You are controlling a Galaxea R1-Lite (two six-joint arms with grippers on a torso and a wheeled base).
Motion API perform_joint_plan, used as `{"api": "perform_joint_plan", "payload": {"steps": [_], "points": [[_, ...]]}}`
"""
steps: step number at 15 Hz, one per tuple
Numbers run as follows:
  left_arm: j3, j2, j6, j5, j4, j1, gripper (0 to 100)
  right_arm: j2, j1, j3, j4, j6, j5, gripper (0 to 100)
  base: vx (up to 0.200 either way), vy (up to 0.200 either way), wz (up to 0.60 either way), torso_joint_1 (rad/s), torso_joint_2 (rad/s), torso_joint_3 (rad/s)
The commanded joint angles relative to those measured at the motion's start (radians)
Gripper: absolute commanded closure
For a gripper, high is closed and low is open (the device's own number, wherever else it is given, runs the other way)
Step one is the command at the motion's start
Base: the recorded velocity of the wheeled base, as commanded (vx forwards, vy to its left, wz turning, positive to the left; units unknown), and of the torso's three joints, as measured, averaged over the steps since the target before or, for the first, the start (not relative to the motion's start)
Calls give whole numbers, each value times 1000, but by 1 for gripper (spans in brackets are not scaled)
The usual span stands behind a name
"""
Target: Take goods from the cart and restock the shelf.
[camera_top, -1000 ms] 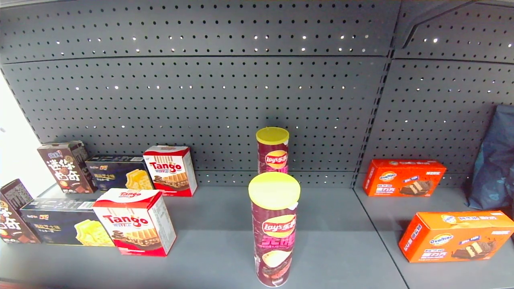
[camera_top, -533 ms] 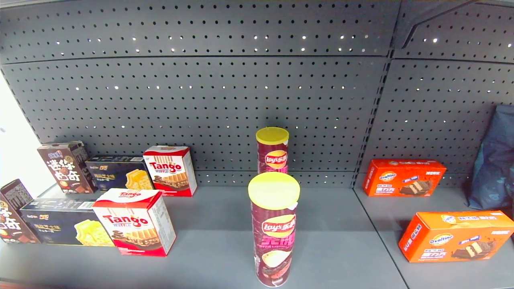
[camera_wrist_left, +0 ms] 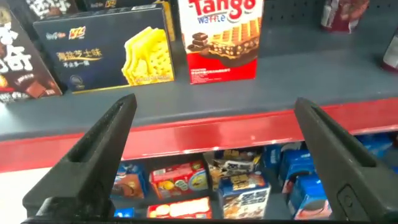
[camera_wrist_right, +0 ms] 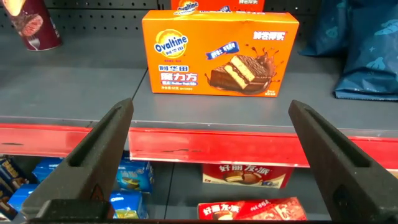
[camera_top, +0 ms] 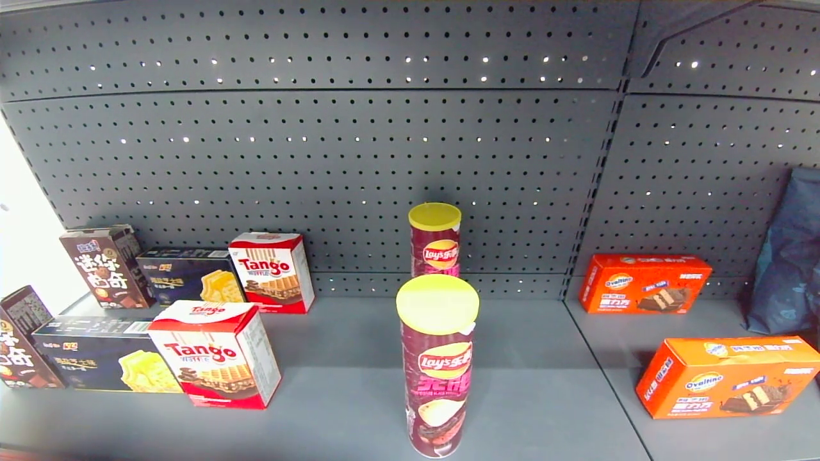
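Front chips can [camera_top: 437, 365] stands upright mid-shelf [camera_top: 346, 346]: long axis vertical, yellow lid up, label facing outward. Second can [camera_top: 435, 240] sits directly behind it, its base hidden. Blue bag [camera_top: 788, 256] is cut off at the right edge.

Left gripper [camera_wrist_left: 214, 102] has its fingers spread wide, facing the wafer box [camera_wrist_left: 222, 38]. Right gripper [camera_wrist_right: 210, 104] is likewise spread, facing the orange cake box [camera_wrist_right: 219, 53]. Packs on the lower tier are partly hidden.

Grey shelf [camera_top: 339, 384], maroon yellow-lidded front chip can [camera_top: 437, 378] upright at centre, rear chip can [camera_top: 435, 250] upright directly behind it
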Motion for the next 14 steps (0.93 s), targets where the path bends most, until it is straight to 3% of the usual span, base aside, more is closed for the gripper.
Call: {"api": "perform_joint_plan", "payload": {"steps": [1, 5, 8, 14], "points": [[0, -9, -2, 1, -2, 0, 0, 2, 0, 0, 0, 0, 1, 0, 0, 0, 0, 0, 0, 0], [-2, -9, 11, -16, -1, 0, 0, 2, 0, 0, 0, 0, 1, 0, 0, 0, 0, 0, 0, 0], [-2, -9, -7, -10, -1, 0, 0, 2, 0, 0, 0, 0, 1, 0, 0, 0, 0, 0, 0, 0], [-2, -9, -10, -13, -2, 0, 0, 2, 0, 0, 0, -2, 7, 0, -33, 0, 0, 0, 1, 0]]}}
